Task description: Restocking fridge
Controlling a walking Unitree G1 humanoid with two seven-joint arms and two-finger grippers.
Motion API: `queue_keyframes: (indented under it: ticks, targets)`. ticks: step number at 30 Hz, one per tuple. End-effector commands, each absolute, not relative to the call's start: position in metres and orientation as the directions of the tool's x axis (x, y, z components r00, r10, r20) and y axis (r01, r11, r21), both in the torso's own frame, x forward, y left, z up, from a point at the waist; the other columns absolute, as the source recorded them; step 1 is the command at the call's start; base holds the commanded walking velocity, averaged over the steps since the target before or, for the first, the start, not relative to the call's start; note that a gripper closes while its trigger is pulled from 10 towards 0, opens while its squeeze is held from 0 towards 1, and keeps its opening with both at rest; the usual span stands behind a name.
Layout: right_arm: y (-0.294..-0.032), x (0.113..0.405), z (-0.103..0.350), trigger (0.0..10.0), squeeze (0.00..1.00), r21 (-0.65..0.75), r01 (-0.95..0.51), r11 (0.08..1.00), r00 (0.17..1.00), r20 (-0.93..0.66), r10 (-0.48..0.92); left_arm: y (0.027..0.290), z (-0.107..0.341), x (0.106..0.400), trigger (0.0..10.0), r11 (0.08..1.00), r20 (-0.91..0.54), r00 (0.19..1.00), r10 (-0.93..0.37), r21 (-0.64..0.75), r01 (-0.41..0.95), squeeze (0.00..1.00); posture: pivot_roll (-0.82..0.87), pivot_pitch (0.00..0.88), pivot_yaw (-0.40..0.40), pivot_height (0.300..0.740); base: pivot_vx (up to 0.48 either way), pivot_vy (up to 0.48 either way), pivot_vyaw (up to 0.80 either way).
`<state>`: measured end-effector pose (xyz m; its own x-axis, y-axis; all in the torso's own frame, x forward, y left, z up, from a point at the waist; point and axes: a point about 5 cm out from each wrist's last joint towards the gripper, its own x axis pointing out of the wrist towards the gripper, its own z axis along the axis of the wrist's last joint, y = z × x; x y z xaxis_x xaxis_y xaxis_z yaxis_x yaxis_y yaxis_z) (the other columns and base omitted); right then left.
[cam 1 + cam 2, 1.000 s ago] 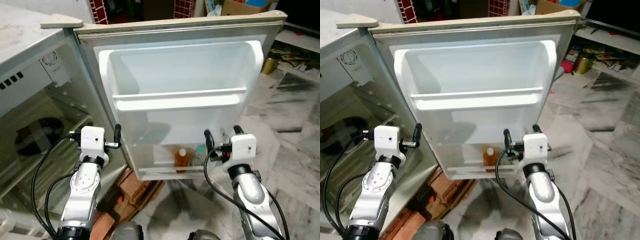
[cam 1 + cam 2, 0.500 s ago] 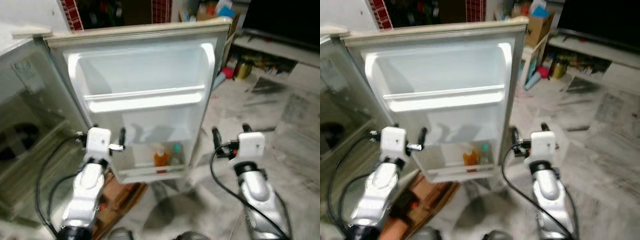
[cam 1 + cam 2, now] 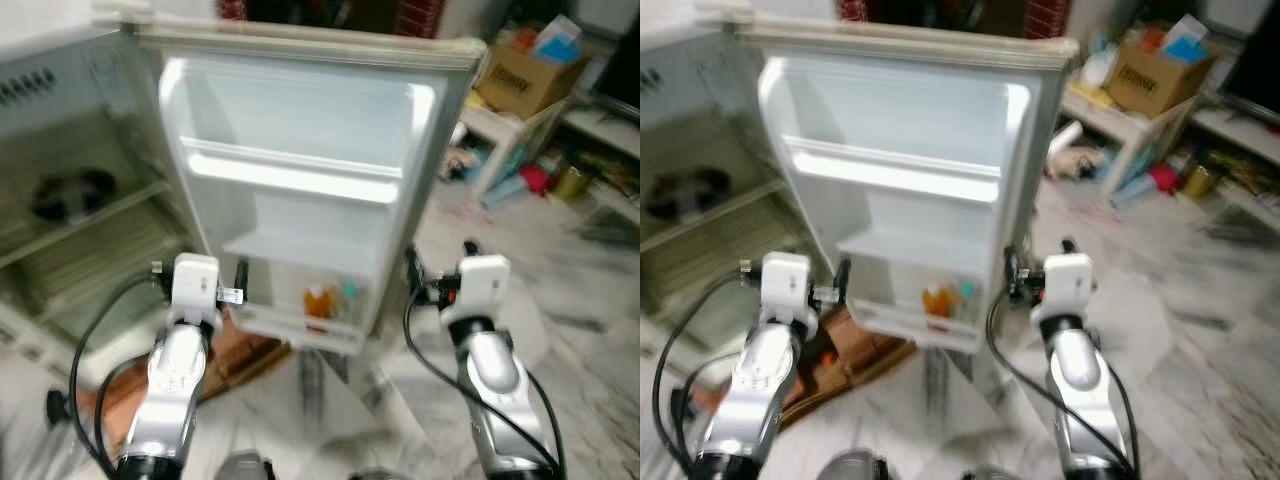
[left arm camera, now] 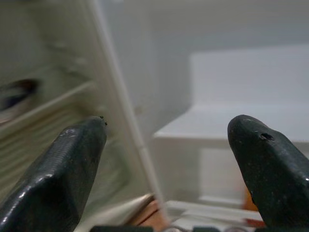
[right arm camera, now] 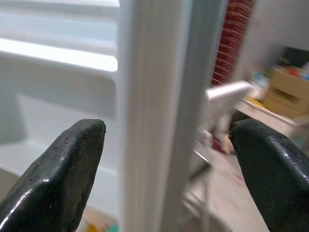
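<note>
Marble floor (image 3: 580, 330) with grey streaks spreads out under the robot, and it looks a bit blurry. A white fridge door (image 3: 310, 170) stands wide open in front. To its left is the inside of the fridge (image 3: 80, 240), with wire shelves and a dark round thing on one shelf.

The door has shelves of its own. On the lowest door shelf (image 3: 300, 325) stand two small bottles side by side: an orange bottle (image 3: 317, 303) and a teal-capped bottle (image 3: 348, 297) (too blurry to say more).

The left gripper (image 3: 240, 280) is held up near the hinge side of the door, just in front of the lowest shelf. Its two black fingers (image 4: 72, 164) are spread apart with nothing between them. The right gripper (image 3: 438, 268) is held up beside the free edge of the door. Its fingers (image 5: 63, 169) are spread wide too, and the door's edge (image 5: 149, 116) stands in line with the gap between them, but the gripper does not touch it.

Off to the right a cardboard box (image 3: 528, 75) sits on a low white surface (image 3: 505, 135), with bits and pieces on the floor near it. Some brown things (image 3: 245, 355) lie on the floor under the door.
</note>
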<state>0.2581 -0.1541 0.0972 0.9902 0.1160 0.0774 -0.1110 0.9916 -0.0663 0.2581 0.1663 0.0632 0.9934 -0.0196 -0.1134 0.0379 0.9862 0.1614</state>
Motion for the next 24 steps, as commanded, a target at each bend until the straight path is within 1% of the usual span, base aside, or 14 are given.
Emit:
queue_keyframes:
  ticks: [1,8,19,24]
  targets:
    - [-0.164,0.260,0.098,10.0,0.00,-0.055,-0.087,0.995,0.993,0.077,0.091,0.161,0.068,0.264,10.0,0.984,-0.097,0.995,-0.027,0.175,0.044,0.00,0.04,0.003,0.018,0.740,0.000,-0.480,0.65]
    - [-0.170,0.271,0.107,10.0,0.00,-0.070,-0.075,0.995,0.991,0.109,0.083,0.168,0.072,0.272,10.0,0.981,-0.087,0.996,-0.008,0.192,0.024,0.00,0.04,0.000,0.026,0.740,0.000,-0.479,0.64]
    - [-0.172,0.274,0.106,10.0,0.00,-0.077,-0.080,0.994,0.990,0.111,0.088,0.165,0.066,0.266,10.0,0.981,-0.104,0.995,0.004,0.191,0.017,0.00,0.04,0.004,0.026,0.740,0.000,-0.474,0.57]
    - [-0.171,0.277,0.108,10.0,0.00,-0.077,-0.090,0.993,0.988,0.119,0.098,0.173,0.065,0.266,10.0,0.981,-0.115,0.992,0.061,0.190,-0.038,0.00,0.04,0.006,0.025,0.740,0.000,-0.480,0.45]
